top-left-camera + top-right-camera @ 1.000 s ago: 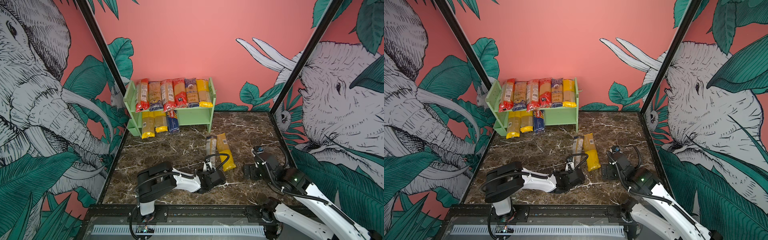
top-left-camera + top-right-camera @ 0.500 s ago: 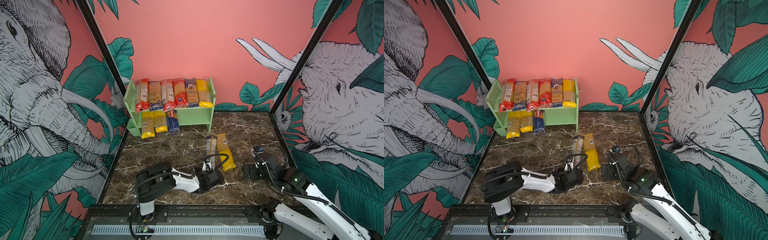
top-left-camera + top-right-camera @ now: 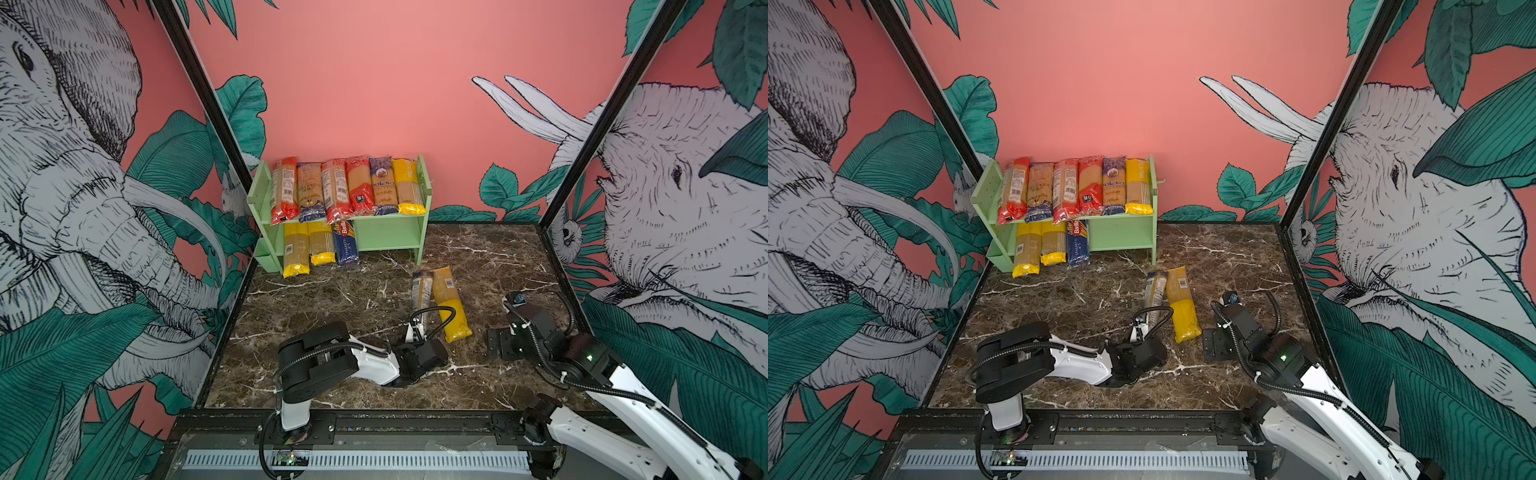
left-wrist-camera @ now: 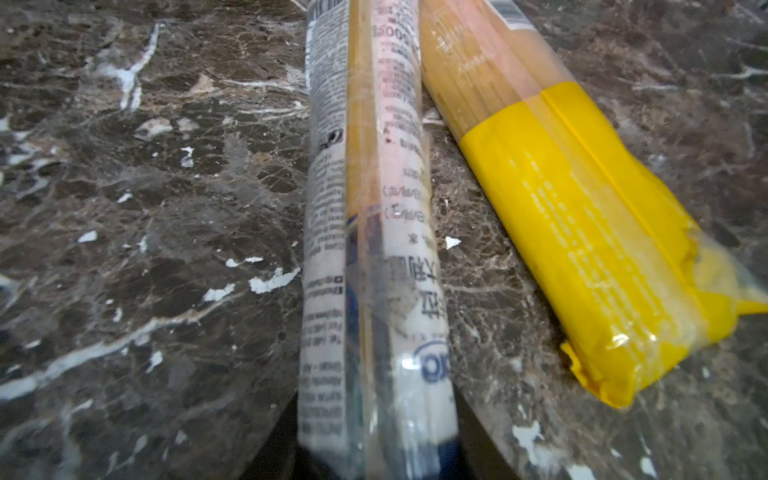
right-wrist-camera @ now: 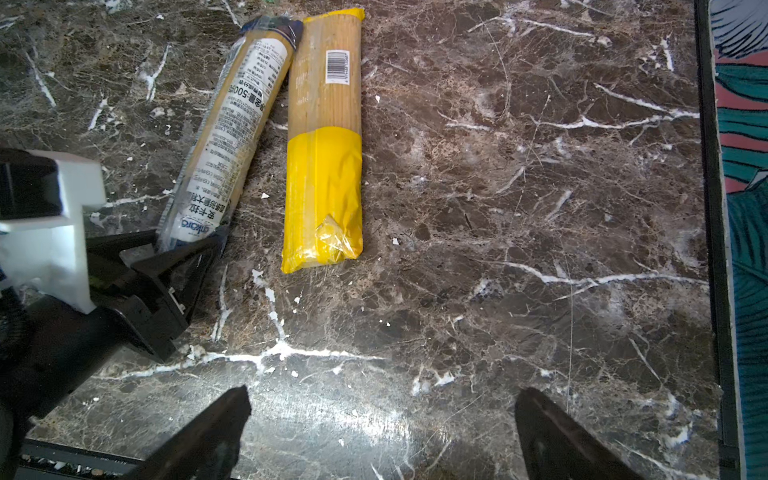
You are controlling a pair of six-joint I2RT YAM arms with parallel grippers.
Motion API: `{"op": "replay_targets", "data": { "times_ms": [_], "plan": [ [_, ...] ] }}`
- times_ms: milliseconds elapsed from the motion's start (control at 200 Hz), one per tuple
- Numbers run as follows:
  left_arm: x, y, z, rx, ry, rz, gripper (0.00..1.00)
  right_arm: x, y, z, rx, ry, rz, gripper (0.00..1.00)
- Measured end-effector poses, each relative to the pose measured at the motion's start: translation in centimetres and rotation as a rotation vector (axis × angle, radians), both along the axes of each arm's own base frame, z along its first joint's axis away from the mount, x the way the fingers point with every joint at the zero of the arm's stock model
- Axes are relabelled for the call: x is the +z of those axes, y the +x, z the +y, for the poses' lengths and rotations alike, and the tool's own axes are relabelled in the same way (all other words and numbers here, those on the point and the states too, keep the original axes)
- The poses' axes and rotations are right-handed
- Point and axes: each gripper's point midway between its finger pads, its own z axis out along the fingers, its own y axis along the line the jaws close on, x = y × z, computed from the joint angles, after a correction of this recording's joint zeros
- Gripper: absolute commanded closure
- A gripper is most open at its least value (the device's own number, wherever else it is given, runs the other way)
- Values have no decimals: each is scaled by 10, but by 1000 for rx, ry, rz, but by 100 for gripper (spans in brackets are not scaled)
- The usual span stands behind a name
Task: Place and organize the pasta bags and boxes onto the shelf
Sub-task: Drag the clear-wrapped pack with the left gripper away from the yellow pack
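The left gripper (image 5: 183,251) pinches the near end of the white pack (image 5: 232,124). The pack's long axis runs straight out from the fingers, away from the robot and toward the shelf (image 3: 386,232) at the far wall. A lift from this end would leave the whole length hanging forward of the grip.

The yellow pack (image 5: 324,166) lies just beside it on the right. The 2 almost touch at their far ends and spread apart at the near ends. The right gripper (image 5: 382,392) is farther off to the right, with its jaws spread wide and empty over bare table.

The shelf carries 9 stored packs (image 3: 349,187), 6 above and 3 below, and the right half of the lower board is free.

In both top views the left wrist and its cable hide the fingers. The left wrist view shows the pack between the fingers, but whether it is off the table cannot be told.
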Motion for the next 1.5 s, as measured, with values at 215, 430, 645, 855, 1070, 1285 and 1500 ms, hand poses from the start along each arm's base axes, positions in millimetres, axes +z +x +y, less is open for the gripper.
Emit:
{"op": "replay_targets", "data": {
  "times_ms": [215, 430, 645, 855, 1070, 1285, 1500],
  "plan": [
    [2, -3, 15, -16, 6, -12, 99, 6, 2, 2, 0, 8, -9, 1],
    [2, -10, 35, -29, 35, -17, 100, 9, 3, 3, 0, 14, -15, 1],
    [2, -16, 53, -49, 56, -29, 100, 8, 3, 3, 0, 9, -9, 1],
    [5, -22, 75, -84, 110, -52, 100, 14, 5, 5, 0, 17, -18, 1],
    [19, -26, 96, -106, 145, -88, 100, 18, 7, 7, 0, 21, -22, 1],
    [41, -25, 104, -105, 129, -142, 100, 16, 10, 9, 1, 7, -6, 1],
    [61, -24, 109, -106, 110, -187, 100, 22, 14, 13, 2, 16, -16, 1]
  ]
}}
